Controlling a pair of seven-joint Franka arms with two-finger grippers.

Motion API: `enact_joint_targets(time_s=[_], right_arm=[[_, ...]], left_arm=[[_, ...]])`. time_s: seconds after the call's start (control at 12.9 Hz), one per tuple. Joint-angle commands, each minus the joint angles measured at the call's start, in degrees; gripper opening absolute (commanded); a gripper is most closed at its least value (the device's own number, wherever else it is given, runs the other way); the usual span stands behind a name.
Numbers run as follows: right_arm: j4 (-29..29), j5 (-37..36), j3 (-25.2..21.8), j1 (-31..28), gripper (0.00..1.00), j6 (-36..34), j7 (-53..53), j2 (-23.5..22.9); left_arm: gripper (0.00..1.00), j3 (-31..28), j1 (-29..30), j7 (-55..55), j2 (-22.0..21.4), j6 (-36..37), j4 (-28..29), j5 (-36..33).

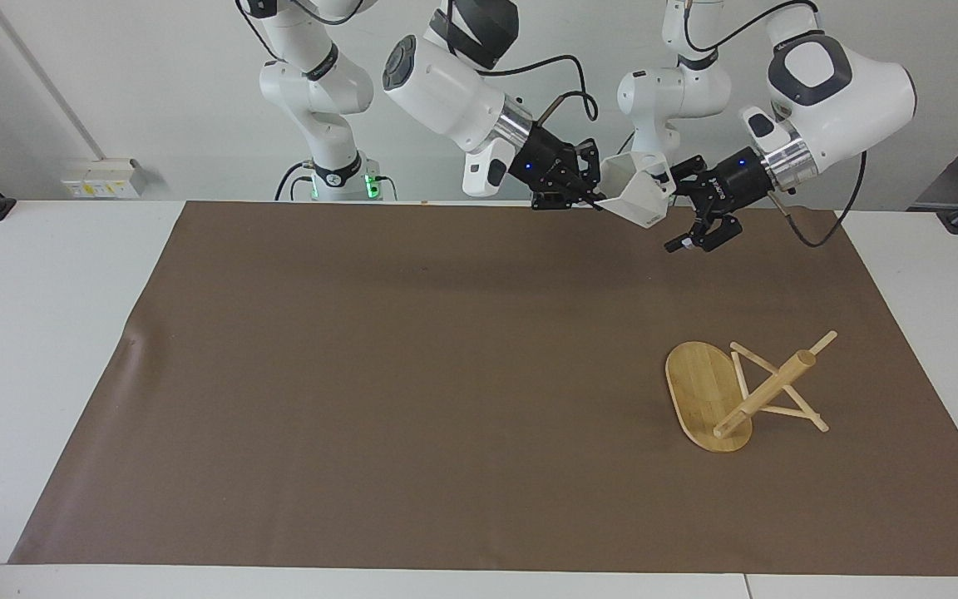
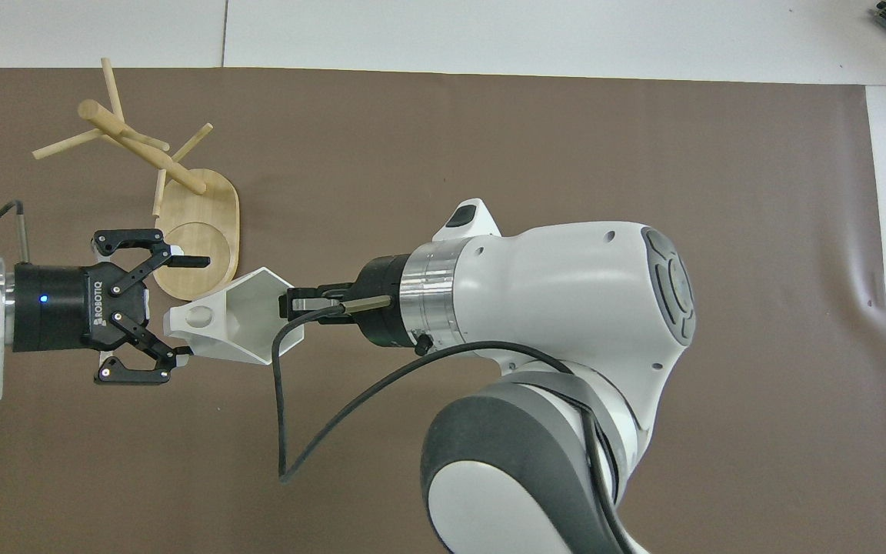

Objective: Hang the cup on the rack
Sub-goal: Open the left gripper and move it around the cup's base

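My right gripper (image 1: 597, 198) is shut on the rim of the white faceted cup (image 1: 634, 198) and holds it in the air over the mat. The cup (image 2: 234, 326) lies sideways, its pierced handle (image 2: 191, 317) pointing at my left gripper (image 1: 677, 210). The left gripper (image 2: 191, 308) is open, with one finger on each side of the handle, not closed on it. The bamboo rack (image 1: 716, 391) stands upright on the mat, farther from the robots, toward the left arm's end. Its post (image 2: 139, 146) stands up and its pegs stick out in the air.
A brown mat (image 1: 412, 383) covers most of the white table (image 1: 46, 333). The right arm's black cable (image 2: 281, 415) loops under the cup in the overhead view.
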State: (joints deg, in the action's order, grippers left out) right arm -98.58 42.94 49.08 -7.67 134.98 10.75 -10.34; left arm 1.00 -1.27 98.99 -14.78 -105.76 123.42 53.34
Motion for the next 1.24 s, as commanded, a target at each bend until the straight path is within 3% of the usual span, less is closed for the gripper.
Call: enact_joint_targets(time_s=[0.0,0.54,1.16], right_arm=[[0.3,-0.7,0.9,-0.1,0.0,0.3,0.3,-0.6],[0.3,-0.7,0.9,-0.1,0.0,0.2,0.6,-0.6],[0.2,-0.7,0.9,-0.1,0.0,0.2,0.7,-0.6]], left_arm=[[1.0,-0.3,-1.7,0.4,-2.0,1.1,1.7,3.9],[1.0,-0.6,-0.8,0.6,-4.6,3.2,3.9,5.0],[1.0,-0.7,4.7,0.3,-4.1,3.8,3.5,2.9]])
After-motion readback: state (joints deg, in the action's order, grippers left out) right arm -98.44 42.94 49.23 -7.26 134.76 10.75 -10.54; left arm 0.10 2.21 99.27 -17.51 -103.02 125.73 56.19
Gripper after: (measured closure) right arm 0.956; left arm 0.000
